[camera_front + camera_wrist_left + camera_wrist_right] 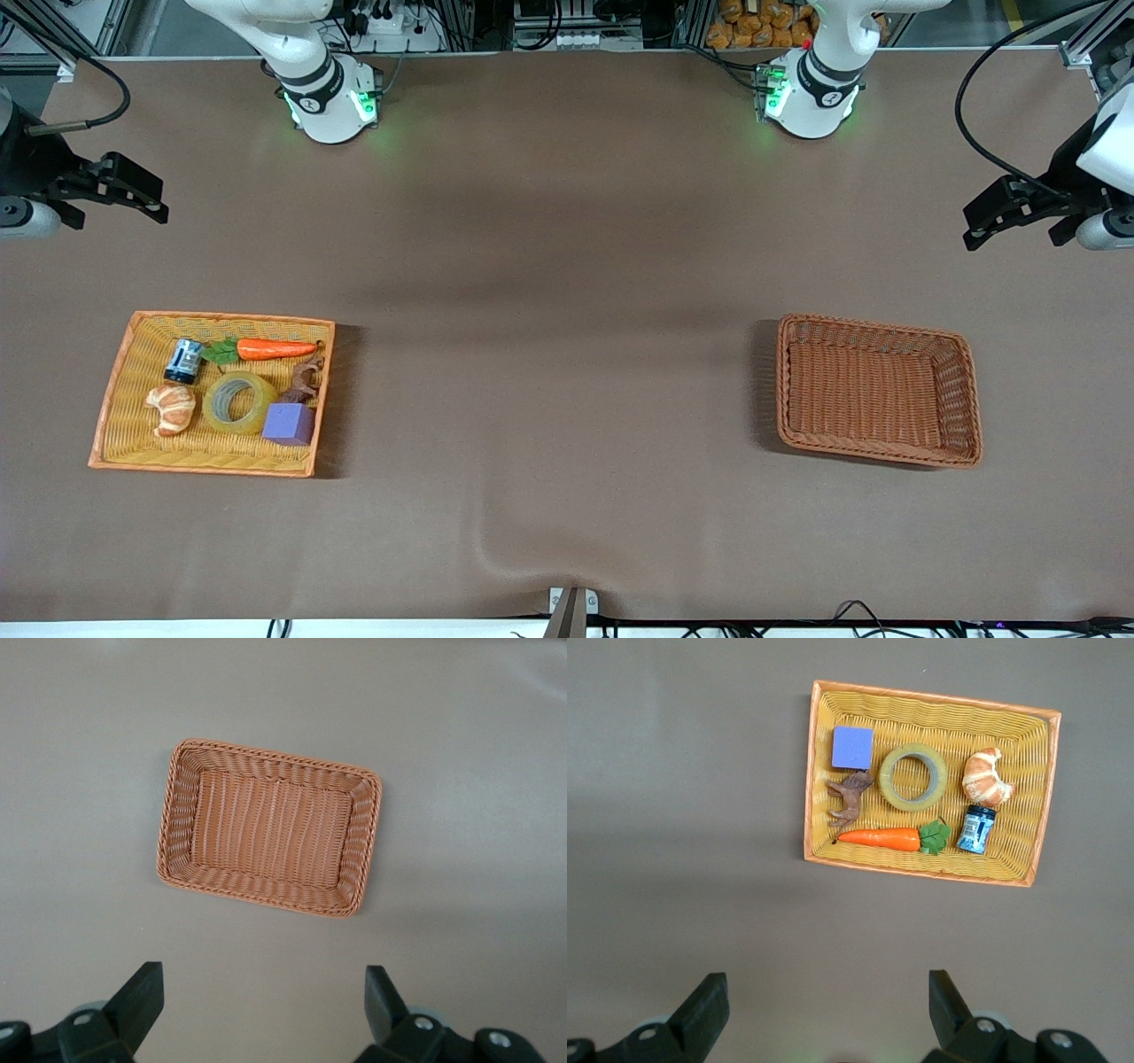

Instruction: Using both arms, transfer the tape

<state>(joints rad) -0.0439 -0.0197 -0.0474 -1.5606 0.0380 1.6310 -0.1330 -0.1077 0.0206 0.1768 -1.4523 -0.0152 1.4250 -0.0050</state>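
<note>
The tape (215, 408), a yellowish translucent ring with a grey core, lies flat in the yellow wicker tray (110, 400) toward the right arm's end of the table. The right wrist view shows the tape (913, 803) among the other things in the tray (930, 693). My right gripper (163, 202) hangs open and empty over bare tablecloth at that end, well clear of the tray; its fingers (709, 1001) stand wide apart. My left gripper (968, 229) hangs open and empty over the table's other end, with the brown basket (168, 824) in its view.
In the tray with the tape lie a carrot (275, 348), a croissant (173, 409), a purple block (289, 424), a brown toy animal (304, 381) and a small blue can (183, 361). The brown wicker basket (970, 399) holds nothing. Brown cloth covers the table.
</note>
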